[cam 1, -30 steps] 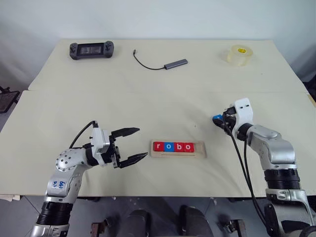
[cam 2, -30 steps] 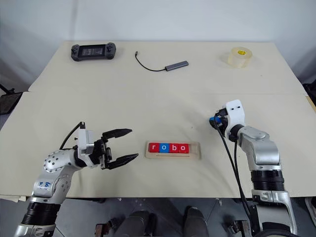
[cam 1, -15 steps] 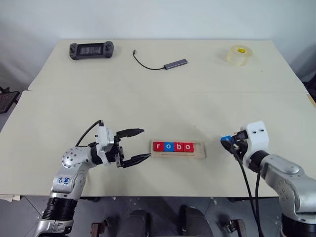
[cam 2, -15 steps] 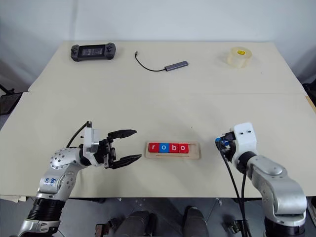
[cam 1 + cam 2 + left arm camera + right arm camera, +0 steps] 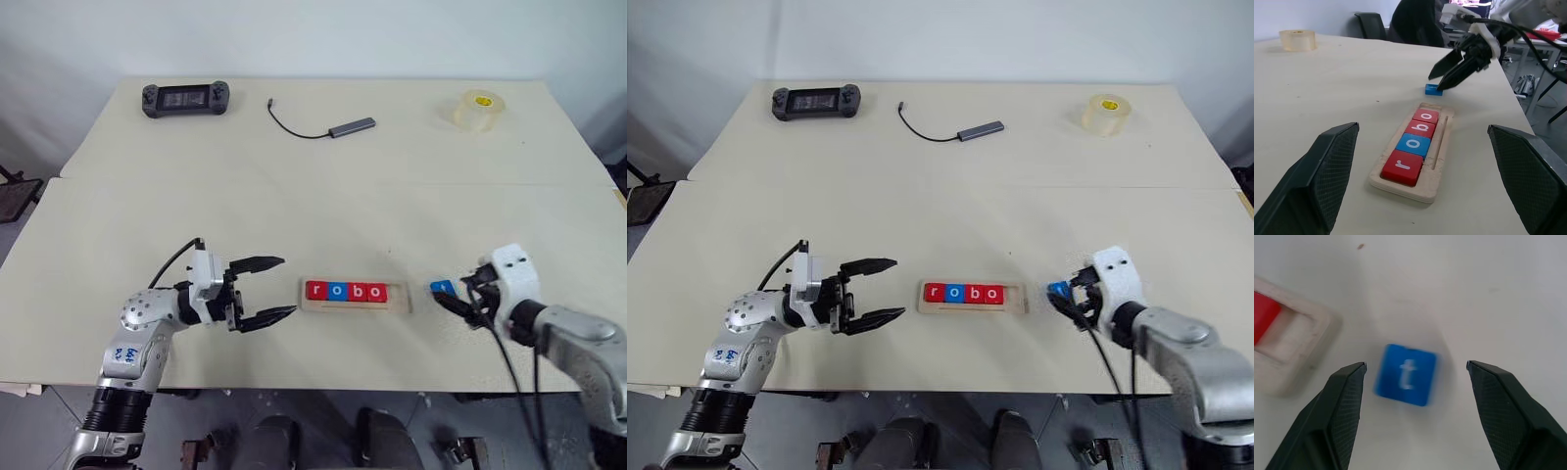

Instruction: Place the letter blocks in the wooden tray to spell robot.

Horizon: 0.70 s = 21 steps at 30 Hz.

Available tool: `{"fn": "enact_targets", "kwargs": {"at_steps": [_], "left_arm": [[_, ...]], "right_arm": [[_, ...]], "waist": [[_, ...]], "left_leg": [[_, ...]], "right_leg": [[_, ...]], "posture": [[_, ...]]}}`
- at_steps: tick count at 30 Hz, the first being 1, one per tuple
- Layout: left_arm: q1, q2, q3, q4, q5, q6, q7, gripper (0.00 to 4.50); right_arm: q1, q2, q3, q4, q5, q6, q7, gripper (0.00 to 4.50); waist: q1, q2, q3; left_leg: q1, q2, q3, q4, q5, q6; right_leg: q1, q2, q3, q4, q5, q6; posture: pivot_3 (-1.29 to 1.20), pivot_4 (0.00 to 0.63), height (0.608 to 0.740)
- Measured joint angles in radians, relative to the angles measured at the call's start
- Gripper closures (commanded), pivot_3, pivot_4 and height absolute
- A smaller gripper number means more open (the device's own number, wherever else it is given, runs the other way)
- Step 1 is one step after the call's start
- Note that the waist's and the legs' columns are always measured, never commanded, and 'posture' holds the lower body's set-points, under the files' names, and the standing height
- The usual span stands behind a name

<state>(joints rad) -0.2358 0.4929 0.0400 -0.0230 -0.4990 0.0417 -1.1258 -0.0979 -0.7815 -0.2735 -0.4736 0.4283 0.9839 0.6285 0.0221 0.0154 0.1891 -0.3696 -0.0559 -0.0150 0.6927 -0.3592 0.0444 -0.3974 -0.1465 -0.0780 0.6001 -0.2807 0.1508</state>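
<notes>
The wooden tray (image 5: 402, 297) lies near the table's front edge. Four letter blocks (image 5: 345, 291) sit in its slot: red r, blue o, red b, red o. The slot's right end is bare. A blue t block (image 5: 1406, 374) lies flat on the table just right of the tray. My right gripper (image 5: 1415, 364) hovers over that block, open, with a finger on either side and neither touching it. My left gripper (image 5: 288, 286) stands open left of the tray, holding nothing and pointing at the tray.
A black game controller (image 5: 182, 98) lies at the far left of the table. A grey USB hub with its cable (image 5: 350, 126) is at the far middle, and a roll of clear tape (image 5: 477, 108) at the far right.
My right gripper brought the blue t block back toward the table's front edge, then opened and let it go on the table beside the tray. The left gripper stayed where it was.
</notes>
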Motion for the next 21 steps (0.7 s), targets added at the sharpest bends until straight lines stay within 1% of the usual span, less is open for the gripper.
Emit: {"fn": "enact_targets", "kwargs": {"at_steps": [3,4,7,8,11,14,16,19,20,21], "left_arm": [[0.009,0.003,0.002,-0.002,0.000,-0.001,0.001,0.00],[0.011,0.007,0.004,-0.003,0.000,-0.001,0.002,0.00],[0.013,0.014,0.017,-0.006,0.000,-0.002,0.003,0.00],[0.012,0.017,0.020,-0.009,0.000,-0.002,0.003,0.00],[0.014,0.023,0.020,-0.017,-0.002,0.003,-0.002,0.00],[0.026,0.036,0.019,-0.049,-0.006,0.014,-0.012,0.00],[0.035,0.038,0.019,-0.062,-0.007,0.019,-0.012,0.00],[0.051,0.039,0.018,-0.084,-0.007,0.027,-0.010,0.00],[0.053,0.039,0.018,-0.089,-0.007,0.031,-0.009,0.00],[0.054,0.038,0.018,-0.089,-0.007,0.032,-0.009,0.00]], "right_arm": [[0.002,-0.162,0.072,0.139,-0.057,-0.255,0.213,1.03],[-0.008,-0.215,0.111,0.209,-0.094,-0.375,0.296,1.03],[-0.085,-0.259,0.218,0.380,-0.172,-0.605,0.456,1.03],[-0.133,-0.261,0.258,0.456,-0.195,-0.671,0.511,1.03],[-0.251,-0.255,0.323,0.613,-0.237,-0.792,0.601,1.03],[-0.388,-0.215,0.389,0.781,-0.304,-0.932,0.652,1.03],[-0.459,-0.173,0.415,0.880,-0.331,-0.991,0.673,1.03],[-0.522,-0.147,0.431,0.980,-0.353,-1.065,0.709,1.03],[-0.536,-0.139,0.431,1.007,-0.356,-1.084,0.730,1.31],[-0.541,-0.134,0.431,1.015,-0.357,-1.089,0.737,1.40]], "waist": [[-0.001,0.000,0.000],[-0.001,-0.001,0.000],[-0.004,-0.001,0.001],[-0.007,-0.001,0.001],[-0.014,-0.001,0.001],[-0.023,-0.002,0.001],[-0.025,-0.001,0.001],[-0.024,-0.002,0.001],[-0.023,-0.002,0.001],[-0.023,-0.002,0.001]], "left_leg": [[0.000,0.000,0.001,0.000,0.000,0.000],[0.000,0.000,0.001,0.000,0.000,0.000],[0.001,0.001,0.001,0.000,0.000,0.000],[0.001,0.001,0.001,0.001,0.000,0.000],[0.000,0.001,0.000,0.001,0.000,0.000],[0.000,0.001,-0.001,0.001,0.000,0.000],[0.000,0.002,-0.001,0.001,0.000,0.000],[0.000,0.002,-0.002,0.001,0.000,0.000],[0.000,0.002,-0.002,0.001,0.000,0.000],[0.000,0.002,-0.002,0.001,0.000,-0.001]], "right_leg": [[0.000,0.000,0.000,-0.001,0.000,0.000],[0.001,0.000,0.000,-0.001,0.000,0.000],[0.002,0.000,-0.001,-0.001,0.000,0.001],[0.002,0.000,0.000,-0.002,0.000,0.001],[0.002,0.000,-0.001,-0.002,0.000,0.001],[0.002,-0.001,-0.002,-0.004,0.000,0.001],[0.003,-0.001,-0.003,-0.005,0.000,0.001],[0.003,0.000,-0.004,-0.005,0.001,0.001],[0.004,0.000,-0.005,-0.005,0.001,0.001],[0.004,0.000,-0.005,-0.005,0.001,0.001]], "posture": [[0.00,0.150,0.740],[0.00,0.150,0.740],[0.00,0.150,0.740],[0.00,0.150,0.740],[0.00,0.150,0.740],[0.00,0.150,0.740],[0.00,0.150,0.740],[0.00,0.150,0.740],[0.00,0.150,0.740],[0.00,0.150,0.740]]}}
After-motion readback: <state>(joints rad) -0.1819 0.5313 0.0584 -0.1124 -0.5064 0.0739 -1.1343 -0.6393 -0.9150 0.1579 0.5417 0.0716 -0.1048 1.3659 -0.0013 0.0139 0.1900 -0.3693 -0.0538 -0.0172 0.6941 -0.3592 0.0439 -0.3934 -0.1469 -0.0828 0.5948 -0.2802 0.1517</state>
